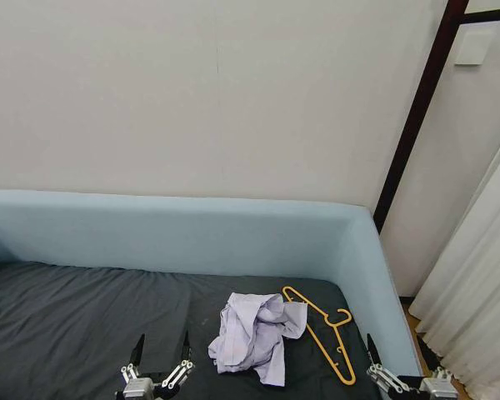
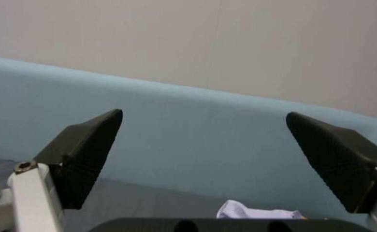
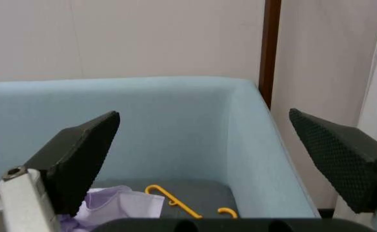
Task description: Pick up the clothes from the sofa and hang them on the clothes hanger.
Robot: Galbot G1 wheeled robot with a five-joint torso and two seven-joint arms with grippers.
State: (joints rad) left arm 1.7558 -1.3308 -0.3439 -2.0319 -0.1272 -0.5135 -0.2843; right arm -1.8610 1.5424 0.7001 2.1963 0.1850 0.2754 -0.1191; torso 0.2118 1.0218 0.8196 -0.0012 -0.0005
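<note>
Basically, left jaws and right jaws are held spread and empty, likely readied for a grab; shirt [image 1: 254, 335] and hanger [image 1: 323, 327] are seen ahead between them on the sofa [image 1: 183, 233].

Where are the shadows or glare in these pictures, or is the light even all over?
Head view: soft, even light, no glare; the lilac shirt throws barely any visible shadow on the dark seat of the sofa. Left wrist view: the left gripper shows its open fingers dark against the pale blue backrest. Right wrist view: the right gripper looks the same, and the yellow hanger is evenly lit.
</note>
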